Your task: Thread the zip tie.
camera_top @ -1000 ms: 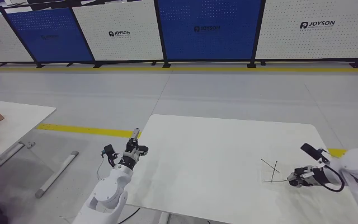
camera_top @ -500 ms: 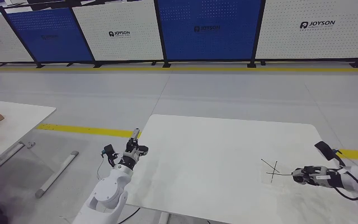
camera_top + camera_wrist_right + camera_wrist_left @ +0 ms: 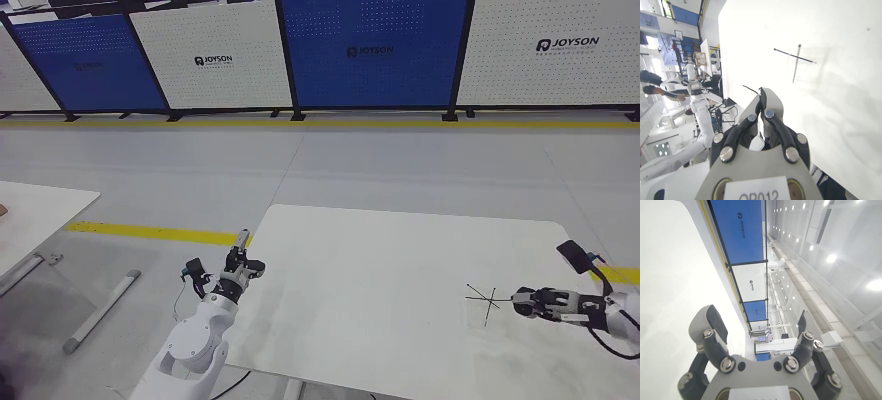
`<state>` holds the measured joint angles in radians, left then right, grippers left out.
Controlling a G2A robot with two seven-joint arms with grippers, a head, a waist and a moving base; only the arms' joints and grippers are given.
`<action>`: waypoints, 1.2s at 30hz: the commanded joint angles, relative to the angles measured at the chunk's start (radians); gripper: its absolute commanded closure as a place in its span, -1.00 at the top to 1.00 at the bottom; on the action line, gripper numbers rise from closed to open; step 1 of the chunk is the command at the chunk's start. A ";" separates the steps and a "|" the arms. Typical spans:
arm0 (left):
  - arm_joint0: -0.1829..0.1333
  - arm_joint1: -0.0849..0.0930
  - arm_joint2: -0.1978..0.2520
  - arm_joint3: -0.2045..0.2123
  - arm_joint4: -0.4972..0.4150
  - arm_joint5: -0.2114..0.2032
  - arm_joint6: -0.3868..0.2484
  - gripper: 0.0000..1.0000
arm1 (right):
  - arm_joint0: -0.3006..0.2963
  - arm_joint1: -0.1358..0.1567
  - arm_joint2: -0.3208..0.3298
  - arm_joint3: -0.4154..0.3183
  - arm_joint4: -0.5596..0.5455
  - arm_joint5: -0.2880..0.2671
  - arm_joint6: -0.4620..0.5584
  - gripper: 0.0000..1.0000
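Note:
Two thin zip ties lie crossed on the white table near its right side; in the right wrist view the same zip ties lie just beyond my fingertips. My right gripper hovers just right of the cross. It is shut on a third black zip tie, whose long thin end sticks out left from the right gripper, over the crossed ties. At the table's left edge my left gripper points away from the table top. This left gripper is open and holds nothing.
The table's right edge runs close behind the right arm. A second white table stands far off to the left. Blue and white panels line the back of the floor.
The right gripper, shut on a zip tie, rose from the table's front right and moved back towards the crossed ties. The left arm kept still.

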<state>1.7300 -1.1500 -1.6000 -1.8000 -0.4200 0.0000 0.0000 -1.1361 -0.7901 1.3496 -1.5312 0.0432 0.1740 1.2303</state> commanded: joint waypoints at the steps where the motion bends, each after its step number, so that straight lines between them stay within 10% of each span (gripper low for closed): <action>1: 0.000 0.000 0.000 0.000 0.000 0.000 0.000 1.00 | -0.002 -0.002 -0.019 -0.039 -0.012 -0.005 0.001 -1.00; 16: 0.000 0.000 0.000 0.000 0.000 0.000 0.000 1.00 | 0.016 -0.008 -0.065 -0.044 -0.024 0.015 0.011 -1.00; 26: 0.000 0.000 0.000 0.000 0.000 0.000 0.000 1.00 | 0.059 -0.048 -0.185 -0.065 0.104 -0.157 -0.071 -1.00; 36: 0.000 0.000 0.000 0.000 0.000 0.000 0.000 1.00 | 0.083 -0.063 -0.229 -0.044 0.144 -0.165 -0.080 -1.00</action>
<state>1.7300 -1.1500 -1.6000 -1.8000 -0.4200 0.0000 0.0000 -1.0532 -0.8527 1.1212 -1.5756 0.1871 0.0085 1.1506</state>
